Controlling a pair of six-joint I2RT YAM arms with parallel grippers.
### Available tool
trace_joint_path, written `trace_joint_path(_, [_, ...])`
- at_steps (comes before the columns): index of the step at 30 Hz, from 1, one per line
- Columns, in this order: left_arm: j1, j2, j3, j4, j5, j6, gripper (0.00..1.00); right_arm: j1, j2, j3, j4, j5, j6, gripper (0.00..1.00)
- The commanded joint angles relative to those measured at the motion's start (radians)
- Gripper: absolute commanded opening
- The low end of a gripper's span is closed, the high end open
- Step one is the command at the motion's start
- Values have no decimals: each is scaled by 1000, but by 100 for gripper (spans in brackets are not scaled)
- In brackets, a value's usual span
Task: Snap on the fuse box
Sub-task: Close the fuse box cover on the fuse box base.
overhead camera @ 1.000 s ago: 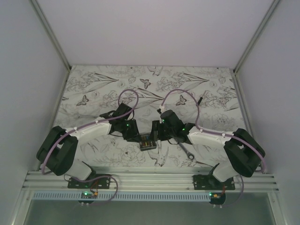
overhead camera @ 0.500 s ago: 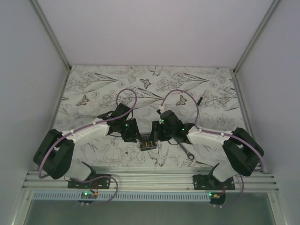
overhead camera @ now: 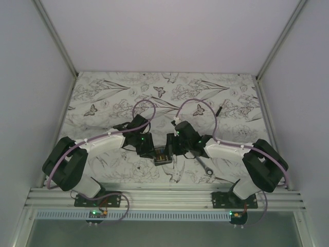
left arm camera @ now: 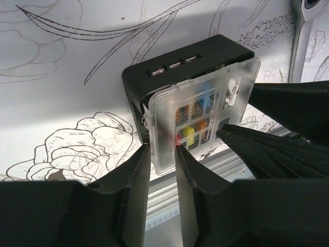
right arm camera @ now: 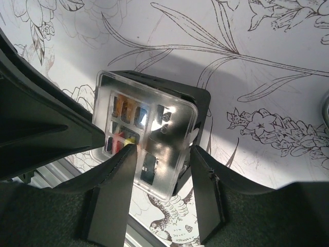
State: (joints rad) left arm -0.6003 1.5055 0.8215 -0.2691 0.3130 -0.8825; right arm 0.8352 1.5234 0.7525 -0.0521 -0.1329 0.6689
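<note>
Fuse box [left arm camera: 187,98] is sitting between both grippers, left gripper [left arm camera: 162,154] pinching its clear lid's edge, right gripper [right arm camera: 160,154] straddling it at three o'clock.

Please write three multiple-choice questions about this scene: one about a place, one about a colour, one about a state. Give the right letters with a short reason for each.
1. Where does the silver wrench lie, seen from the top camera?
A. On the table, right of the fuse box, near the right arm
B. At the far left corner of the table
C. On top of the fuse box

2. What colour is the lid over the fuses?
A. Solid red
B. Clear, see-through
C. Solid green

3. How does the lid sit on the black base?
A. Fully removed, lying on the table
B. Flush on the base all round
C. Tilted, one side raised off the base

Answers: 1 A, the top view shows it just right of the box. 2 B, coloured fuses show through it. 3 C, the left wrist view shows it raised at an angle between the left tool and the right tool.
</note>
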Motion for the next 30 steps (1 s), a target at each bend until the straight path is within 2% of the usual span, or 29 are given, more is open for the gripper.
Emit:
trace_joint_path(1, [-10,5,26,-28,9,-6,28,-3,9,46,15,-22,6,51])
trace_joint_path(7, [-22,-6,35,-28,13,-17,25,3,1,64,7,-27,6,51])
trace_joint_path(30, [-36,-16,41,-28,9,-37,25,16,2,74,-28,-7,8,51])
